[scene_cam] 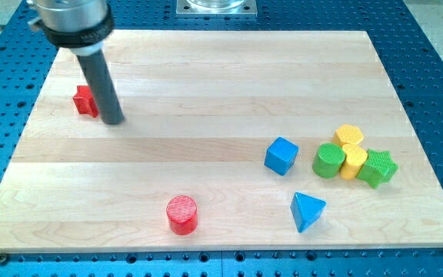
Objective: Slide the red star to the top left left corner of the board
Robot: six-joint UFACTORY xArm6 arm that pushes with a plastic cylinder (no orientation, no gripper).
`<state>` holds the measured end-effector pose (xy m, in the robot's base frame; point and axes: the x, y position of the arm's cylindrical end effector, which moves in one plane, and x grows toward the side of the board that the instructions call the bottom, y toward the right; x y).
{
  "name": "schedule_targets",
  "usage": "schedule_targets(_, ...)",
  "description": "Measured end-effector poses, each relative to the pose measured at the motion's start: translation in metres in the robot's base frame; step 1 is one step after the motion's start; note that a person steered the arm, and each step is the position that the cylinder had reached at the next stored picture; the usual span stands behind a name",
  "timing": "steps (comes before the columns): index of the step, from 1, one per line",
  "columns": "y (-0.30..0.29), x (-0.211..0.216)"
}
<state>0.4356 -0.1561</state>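
Observation:
The red star (84, 101) lies near the board's left edge in the upper left part of the wooden board (206, 77), partly hidden behind my rod. My tip (113, 121) rests on the board just right of the star and slightly below it, touching or almost touching it. The rod rises up and to the left toward the arm's grey head at the view's top left.
A red cylinder (181, 214) stands at the bottom middle. A blue cube (281, 155) and a blue triangle (307, 211) lie right of centre. At the right, a green cylinder (329, 161), two yellow blocks (350, 135) (354, 161) and a green star (378, 168) cluster together.

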Motion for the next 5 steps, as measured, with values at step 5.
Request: schedule_targets(5, -0.045, -0.069)
